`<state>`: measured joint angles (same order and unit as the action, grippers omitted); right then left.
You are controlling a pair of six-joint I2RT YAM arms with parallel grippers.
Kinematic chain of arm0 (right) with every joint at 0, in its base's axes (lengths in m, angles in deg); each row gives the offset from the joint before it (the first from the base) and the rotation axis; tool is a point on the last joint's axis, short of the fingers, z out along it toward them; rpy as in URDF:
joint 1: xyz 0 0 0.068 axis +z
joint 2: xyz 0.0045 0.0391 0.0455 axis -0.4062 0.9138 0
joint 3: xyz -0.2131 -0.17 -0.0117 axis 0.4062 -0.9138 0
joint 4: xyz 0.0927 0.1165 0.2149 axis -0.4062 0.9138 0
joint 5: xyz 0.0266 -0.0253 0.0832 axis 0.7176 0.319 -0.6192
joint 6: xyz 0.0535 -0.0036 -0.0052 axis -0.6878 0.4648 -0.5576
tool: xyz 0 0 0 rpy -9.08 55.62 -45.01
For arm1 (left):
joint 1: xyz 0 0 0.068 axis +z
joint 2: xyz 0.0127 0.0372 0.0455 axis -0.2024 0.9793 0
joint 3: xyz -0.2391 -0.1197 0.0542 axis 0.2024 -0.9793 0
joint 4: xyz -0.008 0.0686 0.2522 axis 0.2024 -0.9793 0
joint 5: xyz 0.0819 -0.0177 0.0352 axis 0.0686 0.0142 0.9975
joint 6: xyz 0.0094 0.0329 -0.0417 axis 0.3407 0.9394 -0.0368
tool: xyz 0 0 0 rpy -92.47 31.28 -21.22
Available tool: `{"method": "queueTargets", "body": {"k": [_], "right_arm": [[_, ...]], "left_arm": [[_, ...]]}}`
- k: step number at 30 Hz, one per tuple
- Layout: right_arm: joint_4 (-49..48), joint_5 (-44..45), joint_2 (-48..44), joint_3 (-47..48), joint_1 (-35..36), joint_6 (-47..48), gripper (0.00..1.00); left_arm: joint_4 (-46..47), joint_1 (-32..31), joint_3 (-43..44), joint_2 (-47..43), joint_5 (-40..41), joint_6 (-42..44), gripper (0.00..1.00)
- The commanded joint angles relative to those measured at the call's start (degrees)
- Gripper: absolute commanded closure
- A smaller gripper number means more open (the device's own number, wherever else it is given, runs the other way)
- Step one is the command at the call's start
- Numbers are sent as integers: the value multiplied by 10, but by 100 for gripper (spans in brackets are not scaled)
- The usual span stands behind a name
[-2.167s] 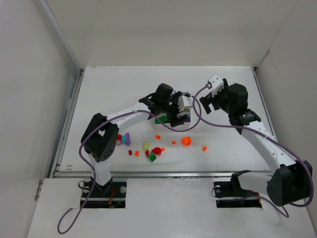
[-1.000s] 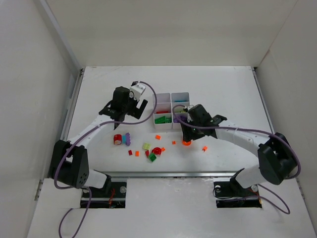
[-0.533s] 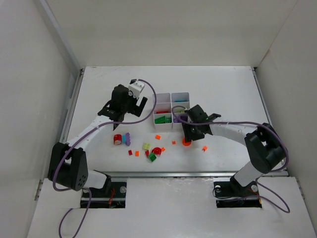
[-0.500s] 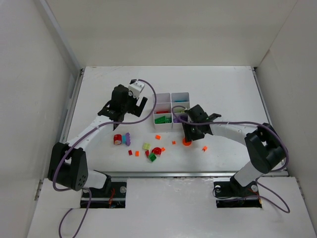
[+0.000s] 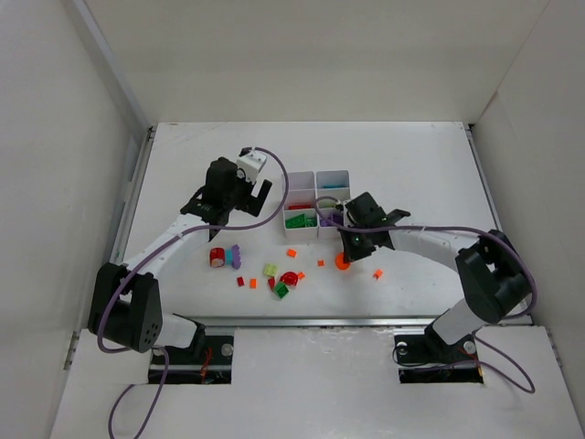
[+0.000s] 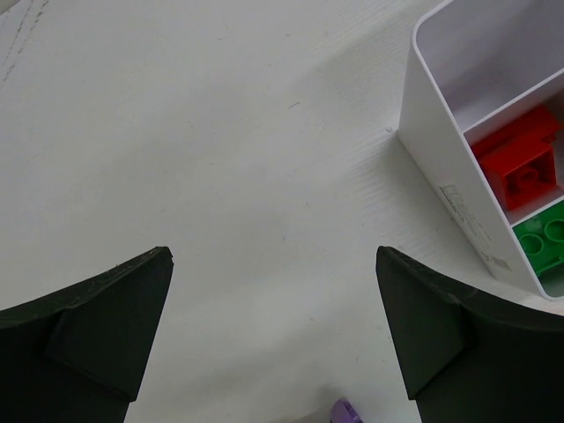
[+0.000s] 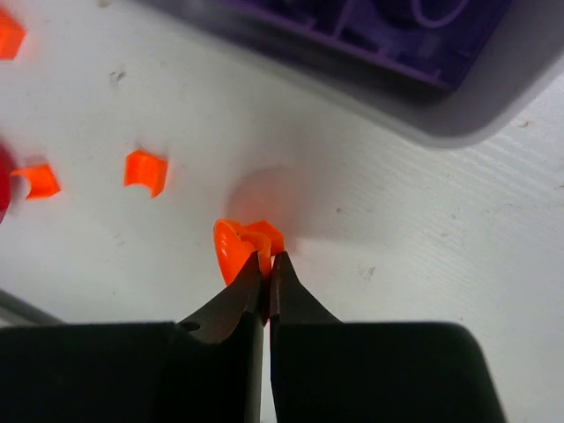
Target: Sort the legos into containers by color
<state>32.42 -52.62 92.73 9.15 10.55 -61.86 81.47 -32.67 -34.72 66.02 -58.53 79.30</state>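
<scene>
The right gripper (image 7: 269, 267) pinches the rim of a small round orange plastic lego (image 7: 234, 249). The left gripper (image 6: 271, 256) stands wide open.

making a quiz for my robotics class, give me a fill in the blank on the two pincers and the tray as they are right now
1. The right pincer is shut on an ___ lego.
2. The left pincer is ___, with nothing between its fingers.
3. In the tray, the compartment beside the red brick holds a ___ brick.

Missing words: orange; open; green
</scene>
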Motion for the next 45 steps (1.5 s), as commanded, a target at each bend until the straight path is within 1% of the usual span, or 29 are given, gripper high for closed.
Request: {"method": "queueTargets", "body": {"k": [1, 4, 5, 6, 7, 8, 9, 10, 12, 13, 14, 17, 20, 24, 29, 36, 45], "right_arm": [[19, -21, -60, 39, 18, 61, 100], [25, -22, -104, 92, 26, 108, 100], [16, -10, -113, 110, 26, 108, 100], [-14, -3, -118, 147, 26, 115, 100], [-32, 17, -118, 165, 26, 122, 100], [-49, 17, -108, 186, 26, 122, 100], [-63, 43, -94, 207, 19, 122, 100], [-79, 55, -55, 256, 19, 129, 100], [-79, 68, -3, 312, 11, 145, 100], [-59, 74, 23, 372, 6, 151, 100], [-46, 74, 74, 402, 5, 167, 100], [-10, 69, 138, 478, 5, 174, 100], [-15, 85, 143, 484, 5, 174, 100], [-33, 96, 138, 469, 5, 174, 100], [-16, 96, 144, 469, 5, 174, 100], [-16, 91, 144, 469, 5, 168, 100], [-11, 103, 149, 469, 5, 168, 100]], "left_arm": [[22, 2, -5, -25, -9, -10, 0], [27, 2, -10, -25, -9, -10, 0], [27, 2, -10, -25, -9, -10, 0], [27, 2, -10, -25, -9, -15, 0], [27, 2, -10, -30, -9, -15, 0], [27, 2, -10, -30, -9, -15, 0], [27, 2, -10, -30, -9, -21, 0], [27, 2, -10, -30, -9, -21, 0], [21, 8, -10, -30, -17, -28, 0], [21, 8, -10, -30, -17, -35, 0], [21, 8, -10, -35, -23, -41, 0], [21, 8, -16, -35, -39, -47, 0], [27, 8, -22, -40, -51, -58, 0], [38, 8, -22, -35, -66, -71, 0], [38, 8, -22, -30, -95, -90, 0], [32, 8, -34, -30, -101, -109, 0], [32, 8, -39, -30, -106, -110, 0]]}}
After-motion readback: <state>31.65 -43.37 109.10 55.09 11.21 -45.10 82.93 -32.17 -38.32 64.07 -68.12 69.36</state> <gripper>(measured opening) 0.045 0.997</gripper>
